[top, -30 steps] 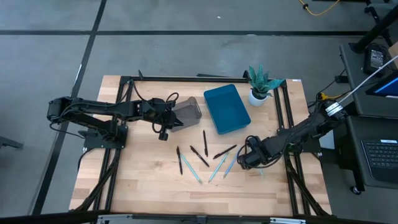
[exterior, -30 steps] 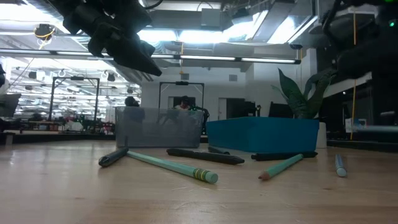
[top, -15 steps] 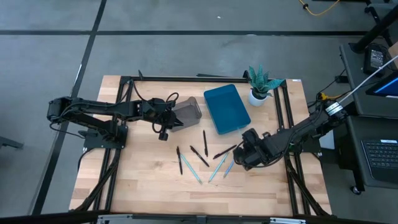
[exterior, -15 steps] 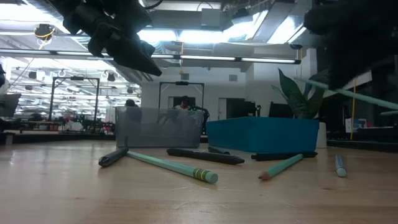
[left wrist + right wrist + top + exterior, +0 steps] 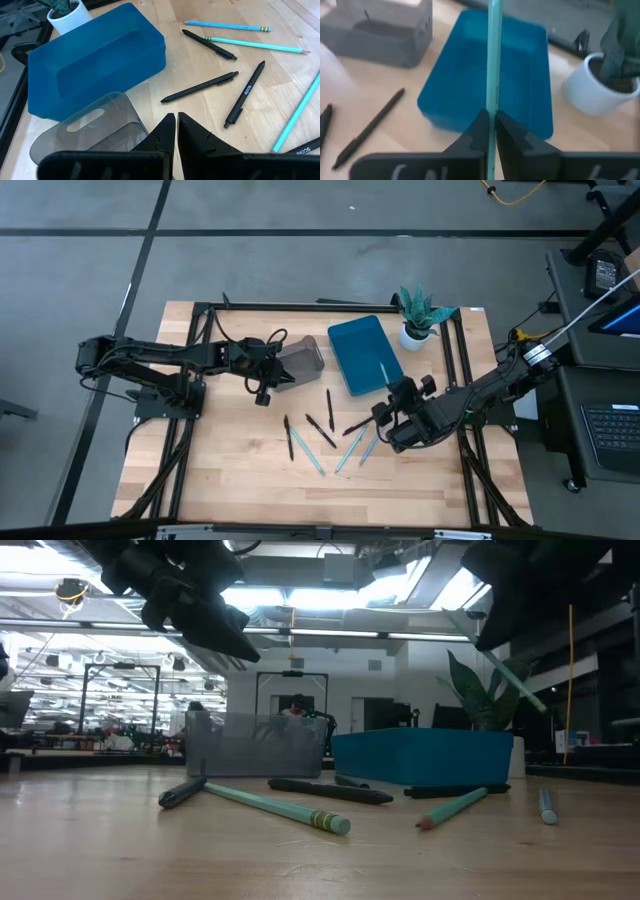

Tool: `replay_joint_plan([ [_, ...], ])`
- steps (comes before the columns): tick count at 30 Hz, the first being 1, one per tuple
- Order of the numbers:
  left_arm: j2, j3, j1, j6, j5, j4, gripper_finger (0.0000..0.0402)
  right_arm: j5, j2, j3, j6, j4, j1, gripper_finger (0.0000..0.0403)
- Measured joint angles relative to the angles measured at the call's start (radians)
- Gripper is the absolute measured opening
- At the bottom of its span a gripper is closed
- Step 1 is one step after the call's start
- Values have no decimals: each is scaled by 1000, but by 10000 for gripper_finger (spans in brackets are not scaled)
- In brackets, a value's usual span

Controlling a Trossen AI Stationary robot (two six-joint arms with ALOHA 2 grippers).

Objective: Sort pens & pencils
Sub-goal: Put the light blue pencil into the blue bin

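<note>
Your right gripper (image 5: 489, 131) is clenched on a slim light-blue pencil (image 5: 494, 60), pinching it near the middle of its shaft so that it sticks out on both sides of the fingers. In the high view that pencil (image 5: 384, 372) already reaches over the near edge of the open blue plastic rectangular tray (image 5: 352, 340), and the low view shows it tilted in the air, clear of the wooden tabletop (image 5: 240, 470). Holding it near its middle this way looks meant to let one end lead into the tray, so I would judge the blue tray to be where the light-blue ones go. The rest of the sticks lie loose on the wood in front of the tray: several black pens (image 5: 201, 86) and a few more light-blue pencils (image 5: 254, 44), fanned out but some close against one another, which leaves little room for fingers around those. The smoky grey translucent bin (image 5: 95, 131) stands just beside the tray, probably for the black ones. Your left gripper (image 5: 176, 131) waits with its fingers pressed together on nothing, above the grey bin.
</note>
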Motion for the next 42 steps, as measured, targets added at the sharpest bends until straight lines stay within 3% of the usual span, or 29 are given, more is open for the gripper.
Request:
replay_joint_plan([
  [15, 0, 0, 1, 0, 0, 0, 14, 138, 0, 0, -2, -33, -11, 22],
  [32, 0, 0, 1, 3, 0, 0, 14, 211, -78, 0, -191, 1, -186, 25],
  [36, 0, 0, 1, 29, 0, 0, 14, 178, -119, 0, -330, 88, -240, 25],
  [39, 0, 0, 1, 29, 0, 0, 14, 128, -134, 0, -521, 231, -291, 25],
  [42, 0, 0, 1, 28, 0, 0, 14, 19, -135, 0, -733, 382, -356, 25],
])
